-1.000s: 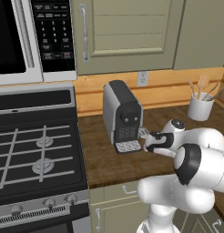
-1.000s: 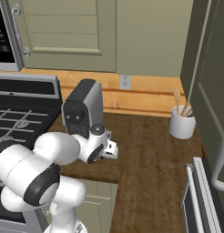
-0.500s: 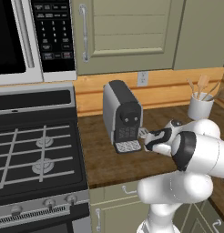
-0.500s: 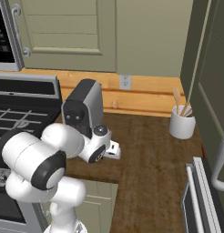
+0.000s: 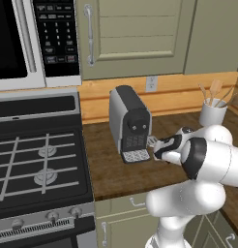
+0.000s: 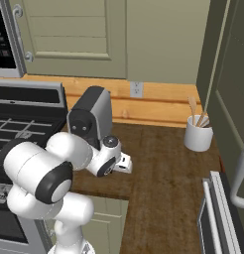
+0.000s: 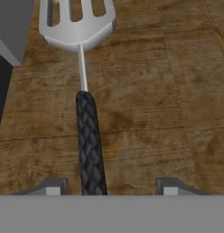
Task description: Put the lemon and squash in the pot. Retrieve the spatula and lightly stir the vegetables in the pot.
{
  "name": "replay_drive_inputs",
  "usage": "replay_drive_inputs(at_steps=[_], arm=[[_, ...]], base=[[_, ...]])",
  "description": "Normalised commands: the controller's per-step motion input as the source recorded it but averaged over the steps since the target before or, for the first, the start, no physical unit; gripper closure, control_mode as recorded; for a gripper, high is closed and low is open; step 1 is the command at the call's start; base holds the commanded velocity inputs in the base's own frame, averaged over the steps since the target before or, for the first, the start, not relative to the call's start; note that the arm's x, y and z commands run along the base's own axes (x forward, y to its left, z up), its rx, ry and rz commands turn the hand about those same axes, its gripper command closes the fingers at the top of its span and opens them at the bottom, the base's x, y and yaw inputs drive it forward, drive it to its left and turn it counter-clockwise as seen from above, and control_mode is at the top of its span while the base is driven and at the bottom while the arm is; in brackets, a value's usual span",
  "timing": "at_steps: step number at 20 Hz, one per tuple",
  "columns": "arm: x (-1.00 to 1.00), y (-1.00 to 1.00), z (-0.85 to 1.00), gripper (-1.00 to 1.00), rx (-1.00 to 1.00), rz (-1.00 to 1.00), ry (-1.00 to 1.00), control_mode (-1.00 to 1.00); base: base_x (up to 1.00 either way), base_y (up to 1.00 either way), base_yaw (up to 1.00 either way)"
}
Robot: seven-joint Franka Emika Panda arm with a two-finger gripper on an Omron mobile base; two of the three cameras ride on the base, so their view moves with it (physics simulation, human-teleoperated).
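Spatula [image 7: 82, 68] lies flat on the wooden surface [image 7: 168, 91], its slotted grey head toward the top of the hand view and its dark woven handle running down between the two finger tips [image 7: 52, 186] of the claw [image 7: 109, 187]. The handle passes nearer the left tip than the right one. The tips stand apart on either side of the handle with wood showing between them and it, so the claw is spread and pinches nothing. The spatula's head lies just beside the grey corner of the coffee machine [image 7: 11, 32] at the upper left of that view.

From the left base view, the claw [image 5: 152, 143] reaches low over the surface [image 5: 106, 169] right next to the coffee machine [image 5: 130, 123], close to its drip tray. The machine stands toward the back of the surface, near the stove [image 5: 36, 160] that borders the surface's left edge. A white utensil holder [image 5: 212, 114] with wooden tools stands at the back right corner of the surface, well apart from the claw. A microwave [image 5: 29, 43] hangs above the stove, with cabinet doors [image 5: 135, 34] beside it.

In the right base view, the arm's wrist [image 6: 109, 158] sits low in front of the coffee machine [image 6: 91, 114], and the utensil holder [image 6: 198, 134] is near the back wall by the tall side panel.
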Motion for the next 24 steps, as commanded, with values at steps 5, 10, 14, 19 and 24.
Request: replay_drive_inputs(at_steps=[5, 10, 14, 19, 24], arm=[[0.0, 0.0, 0.0, 1.0, 0.0, 0.0, 0.0, -1.0], [-0.06, 0.0, 0.07, 1.0, 0.0, 0.01, -0.03, -1.0], [-0.07, 0.01, 0.42, 1.0, 0.0, 0.01, -0.06, -1.0], [-0.04, 0.01, 0.64, 1.0, 0.0, 0.0, -0.05, -1.0], [-0.27, 0.0, 0.73, 1.0, 0.0, 0.0, -0.07, -1.0]], base=[[0.0, 0.0, 0.0], [0.0, 0.0, 0.0], [0.0, 0.0, 0.0], [0.0, 0.0, 0.0], [0.0, 0.0, 0.0]])
